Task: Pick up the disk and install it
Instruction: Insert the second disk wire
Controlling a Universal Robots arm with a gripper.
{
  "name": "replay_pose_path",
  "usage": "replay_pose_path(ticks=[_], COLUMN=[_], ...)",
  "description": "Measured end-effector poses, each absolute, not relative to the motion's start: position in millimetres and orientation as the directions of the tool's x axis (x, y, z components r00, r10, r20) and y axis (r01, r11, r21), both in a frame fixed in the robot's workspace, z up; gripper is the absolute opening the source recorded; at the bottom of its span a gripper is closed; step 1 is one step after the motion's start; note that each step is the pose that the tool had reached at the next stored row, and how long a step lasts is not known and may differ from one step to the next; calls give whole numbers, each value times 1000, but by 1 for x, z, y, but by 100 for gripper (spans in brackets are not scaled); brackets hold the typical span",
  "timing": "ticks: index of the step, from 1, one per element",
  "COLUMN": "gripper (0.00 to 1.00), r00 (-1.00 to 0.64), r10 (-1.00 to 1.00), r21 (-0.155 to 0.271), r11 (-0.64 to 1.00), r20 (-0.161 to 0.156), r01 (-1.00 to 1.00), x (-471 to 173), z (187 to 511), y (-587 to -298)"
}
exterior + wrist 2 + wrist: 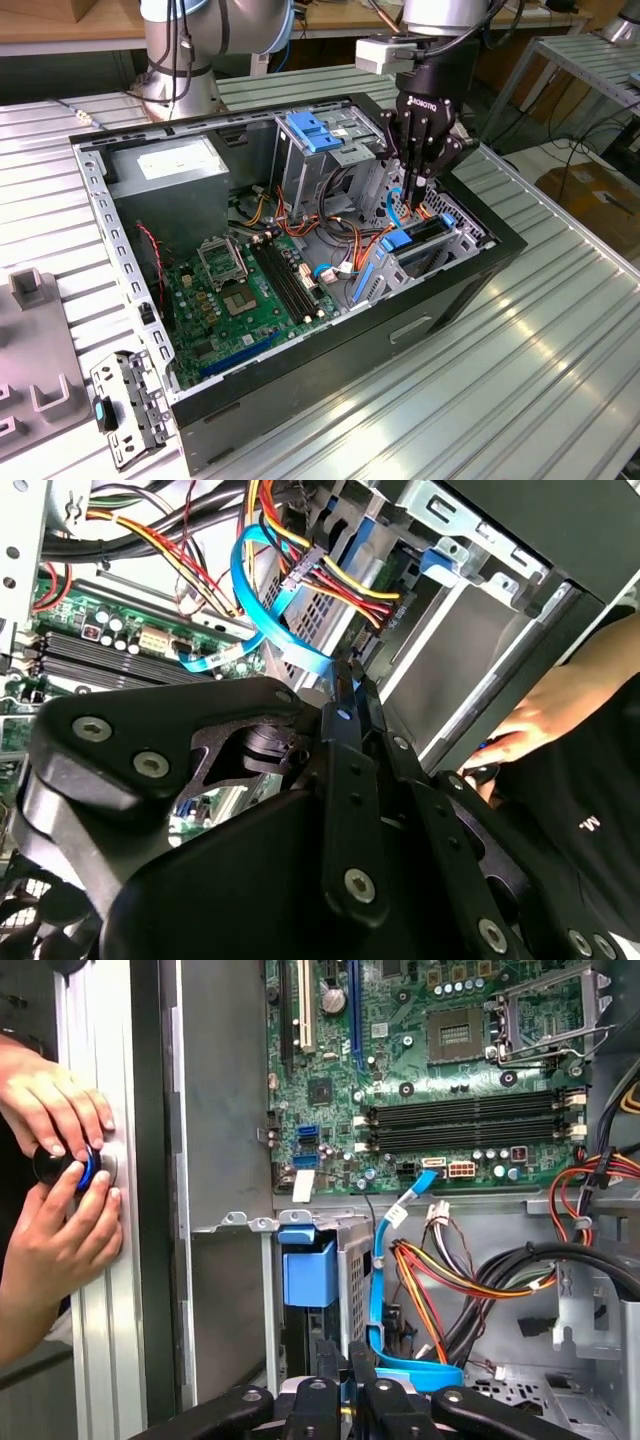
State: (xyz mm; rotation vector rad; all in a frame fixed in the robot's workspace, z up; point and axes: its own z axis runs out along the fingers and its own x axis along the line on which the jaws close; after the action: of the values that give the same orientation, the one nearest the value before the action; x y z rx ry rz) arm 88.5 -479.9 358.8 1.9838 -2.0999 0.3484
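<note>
Down inside the case [470,290], the claw [413,183] is closed, gripping the blue cable.

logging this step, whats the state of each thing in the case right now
tool: shut, down inside the case by the drive bays
disk: seated in a drive bay, blue rails showing
case: side open, lying flat on the table
cpu socket: empty, no cooler on it
blue cable: held in the tool, looping beside the bay
hands: on a round knob outside the case wall
</note>
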Motion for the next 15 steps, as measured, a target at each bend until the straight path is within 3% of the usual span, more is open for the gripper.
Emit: replay_pose_path(ticks=[5,12,15], gripper=[16,16,16], r00=[-60,-63,-64], r10=[-948,-966,-966], r21=[-41,-53,-59], r11=[50,51,51], r20=[312,252,249], r01=[-998,-997,-997], x=[84,84,83], z=[359,358,357], y=[-481,-498,-502])
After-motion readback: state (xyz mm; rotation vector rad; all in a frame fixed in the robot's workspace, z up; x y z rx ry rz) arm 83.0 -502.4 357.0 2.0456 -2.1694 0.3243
